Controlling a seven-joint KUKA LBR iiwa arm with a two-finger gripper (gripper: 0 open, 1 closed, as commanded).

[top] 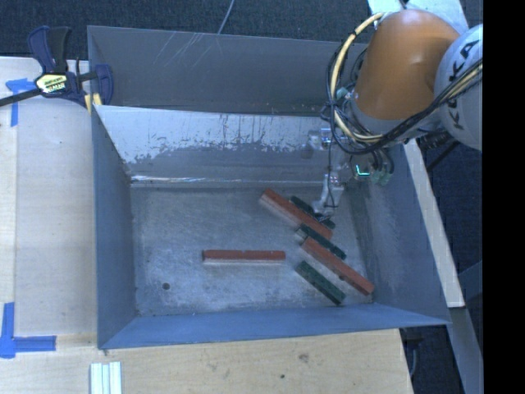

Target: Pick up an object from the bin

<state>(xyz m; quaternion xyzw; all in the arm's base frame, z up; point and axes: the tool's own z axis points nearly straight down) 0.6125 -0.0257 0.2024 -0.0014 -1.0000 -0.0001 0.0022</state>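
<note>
The hand [328, 203] hangs low in the right half of the bin [115, 220], over the upper end of a small heap of flat bars; whether it is apart or together I cannot tell; nearest it lie a slanting red-brown bar [283, 207] and a dark green piece [310, 213] across that bar; a lone brown bar [244, 257] lies flat mid-floor, well apart.
</note>
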